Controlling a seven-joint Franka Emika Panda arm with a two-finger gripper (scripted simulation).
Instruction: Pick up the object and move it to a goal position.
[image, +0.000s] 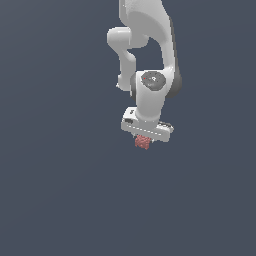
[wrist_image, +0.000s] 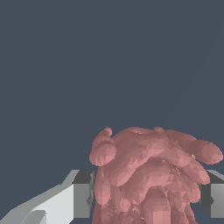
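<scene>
One arm (image: 150, 55), one gripper (image: 144, 136), one lump (image: 143, 142). Reddish-pink, bumpy, knobbly all over, narrower than the white gripper body. Sits right below the gripper, at 6 o'clock. Squeezed between two grey fingers (wrist_image: 83, 194), pressed against both sides of the lump (wrist_image: 148, 175).

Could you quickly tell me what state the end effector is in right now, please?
End effector: closed on the reddish-pink bumpy object, one finger at each side of it.
</scene>
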